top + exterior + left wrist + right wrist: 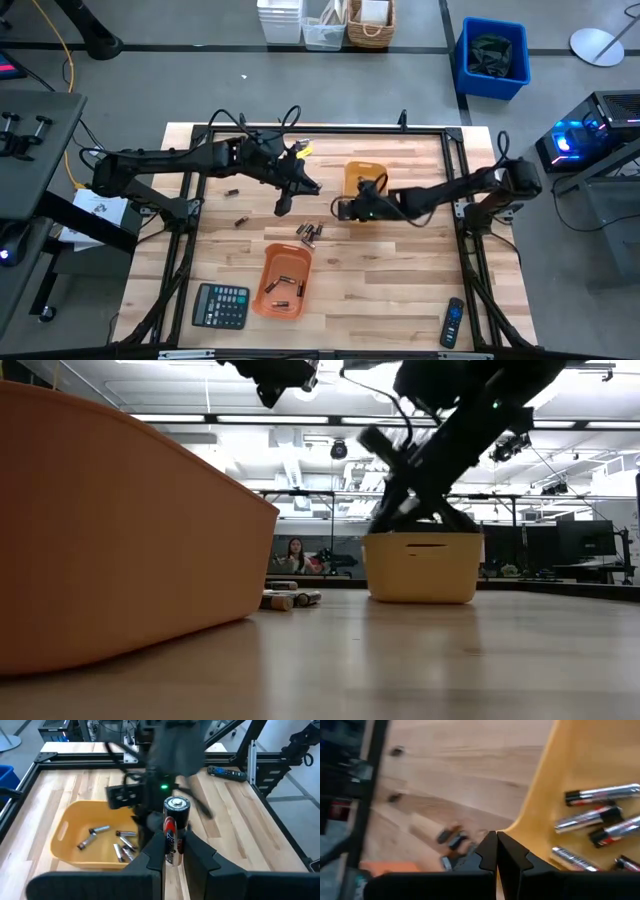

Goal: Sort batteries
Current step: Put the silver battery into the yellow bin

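Above mid-table, left gripper (174, 851) clamped on a fat battery (176, 829), carried upright left of the yellow tray (70, 827). Right gripper (496, 851) shut, empty, at that tray's rim. Risk: arms colliding, or battery slipping and rolling loose.

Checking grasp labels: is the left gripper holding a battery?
Yes, the left gripper is shut on a battery, upright between its fingers.

2 orange trays sit on the table (420, 300): 1 at 6 o'clock (282, 282), 1 at 12 to 1 o'clock (362, 176). A cluster of about 3 loose batteries (309, 234) lies at centre, and 2 single ones lie at 9 o'clock (231, 190) (240, 221). The far tray shows at least 5 batteries (122, 845). 1 calculator (220, 305) lies at 7 o'clock, 1 remote (453, 322) at 5.
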`<state>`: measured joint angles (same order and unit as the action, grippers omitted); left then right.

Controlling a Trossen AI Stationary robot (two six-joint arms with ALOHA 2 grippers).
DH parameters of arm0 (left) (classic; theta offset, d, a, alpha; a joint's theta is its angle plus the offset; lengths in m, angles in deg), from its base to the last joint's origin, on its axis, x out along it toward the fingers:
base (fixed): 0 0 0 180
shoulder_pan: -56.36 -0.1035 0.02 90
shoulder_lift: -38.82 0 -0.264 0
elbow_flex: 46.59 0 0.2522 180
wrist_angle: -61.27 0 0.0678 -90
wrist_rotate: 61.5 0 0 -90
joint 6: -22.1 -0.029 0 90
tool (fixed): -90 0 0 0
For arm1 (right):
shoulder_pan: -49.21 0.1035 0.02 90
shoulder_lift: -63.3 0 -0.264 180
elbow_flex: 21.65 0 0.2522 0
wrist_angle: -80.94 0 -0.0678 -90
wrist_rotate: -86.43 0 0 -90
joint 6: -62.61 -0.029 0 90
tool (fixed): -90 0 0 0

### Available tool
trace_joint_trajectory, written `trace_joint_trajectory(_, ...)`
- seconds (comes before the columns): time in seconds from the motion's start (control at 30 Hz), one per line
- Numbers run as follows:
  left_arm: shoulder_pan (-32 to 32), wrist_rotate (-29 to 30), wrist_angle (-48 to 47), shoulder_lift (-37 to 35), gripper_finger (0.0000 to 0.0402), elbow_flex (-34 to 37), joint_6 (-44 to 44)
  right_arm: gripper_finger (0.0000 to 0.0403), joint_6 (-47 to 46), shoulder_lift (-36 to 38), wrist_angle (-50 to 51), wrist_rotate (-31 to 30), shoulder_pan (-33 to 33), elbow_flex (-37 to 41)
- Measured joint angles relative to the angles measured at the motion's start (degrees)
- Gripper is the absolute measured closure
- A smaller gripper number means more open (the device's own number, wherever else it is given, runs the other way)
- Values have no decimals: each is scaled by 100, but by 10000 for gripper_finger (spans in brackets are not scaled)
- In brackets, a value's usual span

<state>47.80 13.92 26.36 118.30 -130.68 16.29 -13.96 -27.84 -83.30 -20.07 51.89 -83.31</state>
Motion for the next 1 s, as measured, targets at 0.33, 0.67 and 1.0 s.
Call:
trace_joint_trajectory(0.33,-4,554,859,23,373,645,-255,403,44,955,-55,-2102,884,-2)
trace_joint_trajectory(0.67,55,746,2972,1174,373,1054,114,403,1534,3131,352,-4515,1843,-4)
trace_joint_trajectory(1.0,162,766,3884,2695,317,479,385,403,2113,3374,334,-4841,1896,-4)
